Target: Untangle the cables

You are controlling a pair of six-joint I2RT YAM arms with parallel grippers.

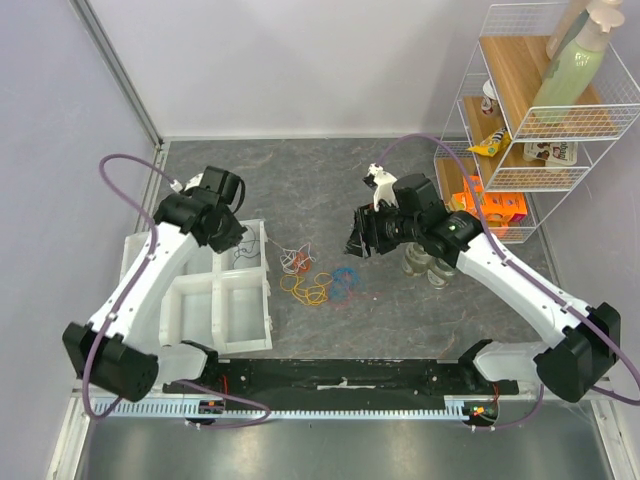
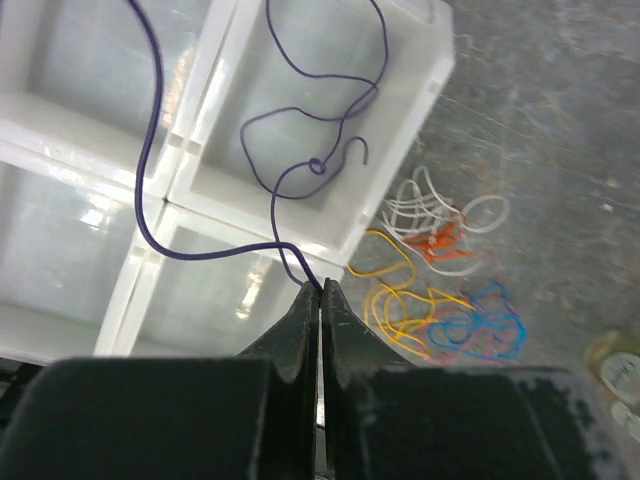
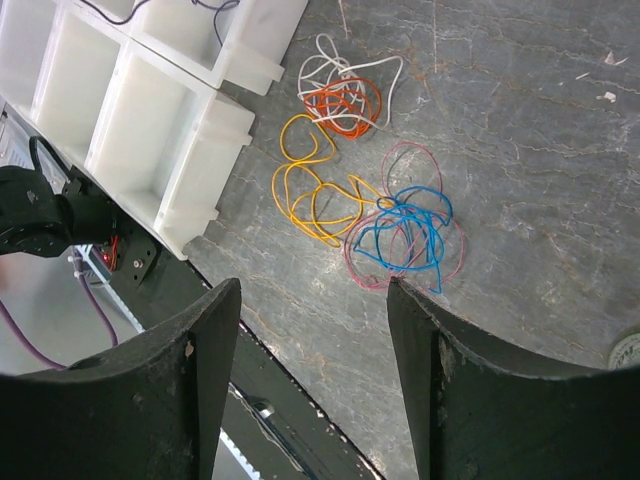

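Clamped left gripper (image 2: 320, 292) tight on thin purple wire (image 2: 159, 75) over glossy white tray (image 2: 395, 160) at left; held right gripper (image 3: 312, 300) agape above colourful looped cables (image 3: 370, 200) on mottled grey table (image 3: 520, 120).

On the desk (image 1: 330, 180), the cables (image 1: 318, 280) lie clustered at centre frame in the top view. Just left of them, toward lower left, sits the divided tray (image 1: 240, 320), with one cable (image 2: 300, 125) trailing in its upper-right compartment (the one nearest the cluster). The wire rack (image 1: 575, 128) stands at upper right, well apart from both.

White divided tray (image 1: 240, 315) left, wire shelf (image 1: 510, 72) right.
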